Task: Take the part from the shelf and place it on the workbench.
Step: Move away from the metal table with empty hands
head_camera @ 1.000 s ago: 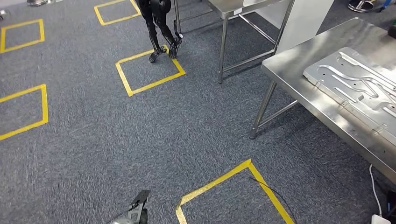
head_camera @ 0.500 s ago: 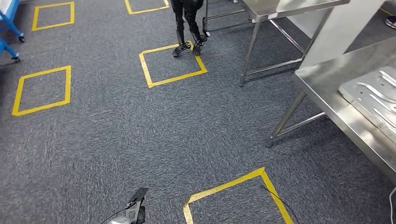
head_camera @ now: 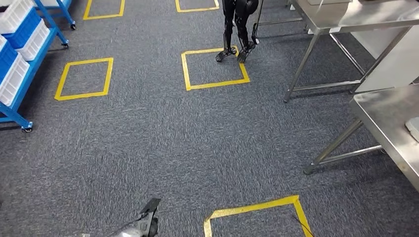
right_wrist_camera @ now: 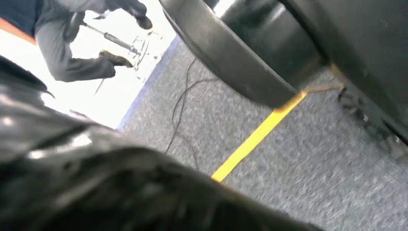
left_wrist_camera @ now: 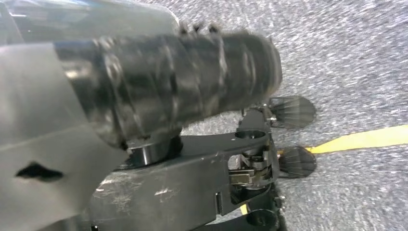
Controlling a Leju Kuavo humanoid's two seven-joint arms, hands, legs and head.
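Note:
A blue wheeled shelf (head_camera: 30,59) with white and blue bins (head_camera: 17,15) stands at the left edge of the head view; what the bins hold is hidden. The steel workbench (head_camera: 385,116) shows as a corner at the right edge, with the pale edge of a metal plate (head_camera: 413,129) on it. My left hand (head_camera: 146,220) hangs low over the carpet; in the left wrist view its ribbed cover (left_wrist_camera: 187,86) is a blur and the two finger pads are visible. My right hand (right_wrist_camera: 96,192) is a dark blurred mass, so its fingers cannot be made out.
Another robot's black legs (head_camera: 236,29) stand by a yellow floor square (head_camera: 213,68). A second steel table (head_camera: 341,19) is at the back right. More yellow tape squares mark the grey carpet. A person (right_wrist_camera: 72,43) and a floor cable (right_wrist_camera: 180,115) appear in the right wrist view.
The whole picture has swung left, so the camera turned. The blue shelf came into view at the left and the workbench slid to the right edge. My left hand keeps its place.

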